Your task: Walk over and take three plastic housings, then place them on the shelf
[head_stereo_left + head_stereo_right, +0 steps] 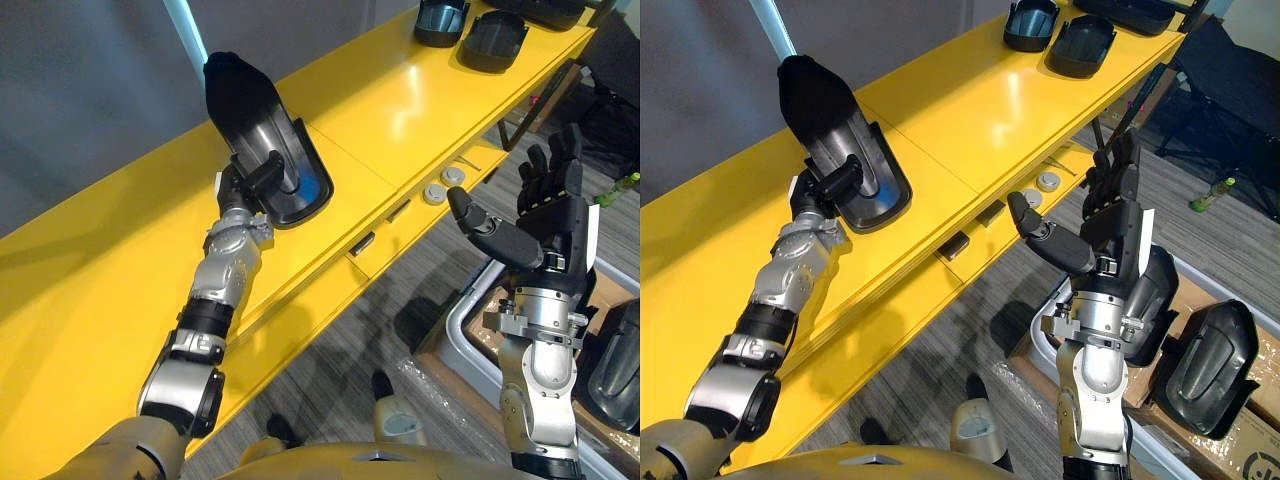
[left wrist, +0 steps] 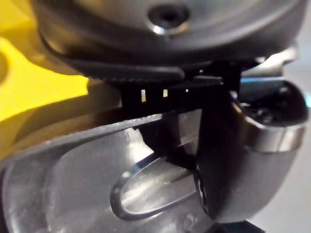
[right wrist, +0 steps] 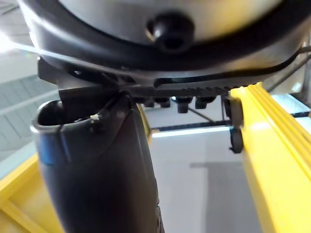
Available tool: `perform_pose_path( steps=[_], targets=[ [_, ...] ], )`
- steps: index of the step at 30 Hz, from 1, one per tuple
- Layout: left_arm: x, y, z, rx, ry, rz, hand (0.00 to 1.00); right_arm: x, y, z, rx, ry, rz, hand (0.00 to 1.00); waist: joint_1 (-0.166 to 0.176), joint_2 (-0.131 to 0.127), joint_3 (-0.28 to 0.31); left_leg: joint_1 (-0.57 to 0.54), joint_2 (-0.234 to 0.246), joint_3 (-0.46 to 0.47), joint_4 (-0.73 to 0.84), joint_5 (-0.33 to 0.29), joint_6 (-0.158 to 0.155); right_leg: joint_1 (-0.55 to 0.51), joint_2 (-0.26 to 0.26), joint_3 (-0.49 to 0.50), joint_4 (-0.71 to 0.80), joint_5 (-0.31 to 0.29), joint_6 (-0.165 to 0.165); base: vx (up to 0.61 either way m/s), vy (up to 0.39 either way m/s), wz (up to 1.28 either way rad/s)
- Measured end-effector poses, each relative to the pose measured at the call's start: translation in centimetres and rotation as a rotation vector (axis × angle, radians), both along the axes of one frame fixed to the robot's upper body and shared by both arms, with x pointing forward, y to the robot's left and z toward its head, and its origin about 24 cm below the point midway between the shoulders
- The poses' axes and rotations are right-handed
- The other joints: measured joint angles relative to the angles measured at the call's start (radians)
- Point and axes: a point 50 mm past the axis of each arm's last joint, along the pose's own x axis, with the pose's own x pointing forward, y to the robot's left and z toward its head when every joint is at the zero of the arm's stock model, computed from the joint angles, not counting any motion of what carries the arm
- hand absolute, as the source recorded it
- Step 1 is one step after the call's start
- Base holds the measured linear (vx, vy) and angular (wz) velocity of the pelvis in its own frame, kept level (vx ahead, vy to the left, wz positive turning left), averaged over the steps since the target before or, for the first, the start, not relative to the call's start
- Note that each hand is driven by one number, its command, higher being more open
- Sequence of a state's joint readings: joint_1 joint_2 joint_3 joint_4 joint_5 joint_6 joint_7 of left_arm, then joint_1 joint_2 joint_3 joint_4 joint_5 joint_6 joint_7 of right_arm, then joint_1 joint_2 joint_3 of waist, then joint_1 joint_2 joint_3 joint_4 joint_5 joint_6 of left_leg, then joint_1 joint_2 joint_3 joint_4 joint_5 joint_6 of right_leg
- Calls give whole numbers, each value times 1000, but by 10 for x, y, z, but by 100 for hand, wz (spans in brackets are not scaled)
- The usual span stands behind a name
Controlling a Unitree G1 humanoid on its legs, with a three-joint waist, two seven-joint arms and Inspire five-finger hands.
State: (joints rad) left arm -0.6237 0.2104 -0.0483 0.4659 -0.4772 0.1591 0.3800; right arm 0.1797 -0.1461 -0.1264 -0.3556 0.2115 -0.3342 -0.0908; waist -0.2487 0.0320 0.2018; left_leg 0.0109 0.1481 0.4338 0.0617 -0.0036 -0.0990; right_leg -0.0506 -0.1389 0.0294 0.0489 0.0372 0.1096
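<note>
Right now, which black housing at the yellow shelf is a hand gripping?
The near housing, gripped by the left hand; the two far housings sit untouched at the shelf's far end.

**Held housing** [image 1: 262, 130]: a glossy black elongated shell with its hollow side up. It is held tilted over the yellow shelf [image 1: 400, 100], and the left hand [image 1: 242, 188] pinches its near rim.

**Second housing** [image 1: 441, 20] and **third housing** [image 1: 492, 40]: hollow side up, side by side at the shelf's far end.

**Spare housing** [image 1: 1210, 365]: hollow side up, in a floor box [image 1: 1240, 440] at right.
</note>
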Motion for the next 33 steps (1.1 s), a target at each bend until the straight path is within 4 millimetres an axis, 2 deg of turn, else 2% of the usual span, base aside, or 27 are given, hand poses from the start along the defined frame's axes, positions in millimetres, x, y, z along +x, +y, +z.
perform_pose_path(
  steps=[1, 2, 8, 11, 15, 19, 26, 33],
  targets=[
    [1, 0, 3, -1, -5, 6, 0, 0, 1, 0, 0, 2, 3, 100, 0, 0, 6, 0, 1, 0, 0, 2, 0, -1, 1, 0, 0, 0, 0, -66, -29, -2],
    [5, 0, 10, 0, -8, 18, 100, 0, 1, -1, 1, 5, 5, 100, -1, 1, 23, -1, 3, 0, -1, 5, -1, -3, 3, 0, 0, 1, 1, -50, -25, -1],
    [12, 1, 19, 24, 1, 45, 100, 3, 4, -3, 0, 32, 27, 100, -1, 8, 46, -2, 4, 3, 2, 7, 0, -7, 4, 1, 0, 6, 5, -19, -7, -2],
    [14, 1, 21, 31, 5, 52, 100, 4, 7, -3, 29, 37, 48, 100, -1, -3, 57, -1, 5, 2, 6, 7, 1, -3, 4, 1, 0, 8, 8, -31, 0, 1],
    [22, 0, 35, 96, 2, 78, 100, 7, 19, -3, 47, 39, 92, 100, -1, -22, 89, -3, 5, -1, 7, 10, 7, -2, 3, 0, 0, 9, 18, -77, -1, 0],
    [26, -4, 44, 136, 0, 109, 100, 10, 22, -3, 65, 45, 75, 100, -2, -26, 98, -20, 5, -7, 6, 16, 10, -14, 3, -2, 0, 13, 28, -51, -7, 3],
    [25, -8, 46, 121, -6, 181, 100, 8, 22, -8, 88, 70, 47, 100, -11, -30, 101, -19, 5, -20, 3, 30, 9, -12, 4, -10, -1, 18, 31, -1, -2, 2],
    [21, -14, 47, 122, -41, 310, 100, 3, 34, -17, 88, 117, 96, 100, -27, -33, 103, -14, 5, -19, -1, 31, 8, -10, 5, -9, -1, 22, 32, 0, 0, 0]
  ],
)
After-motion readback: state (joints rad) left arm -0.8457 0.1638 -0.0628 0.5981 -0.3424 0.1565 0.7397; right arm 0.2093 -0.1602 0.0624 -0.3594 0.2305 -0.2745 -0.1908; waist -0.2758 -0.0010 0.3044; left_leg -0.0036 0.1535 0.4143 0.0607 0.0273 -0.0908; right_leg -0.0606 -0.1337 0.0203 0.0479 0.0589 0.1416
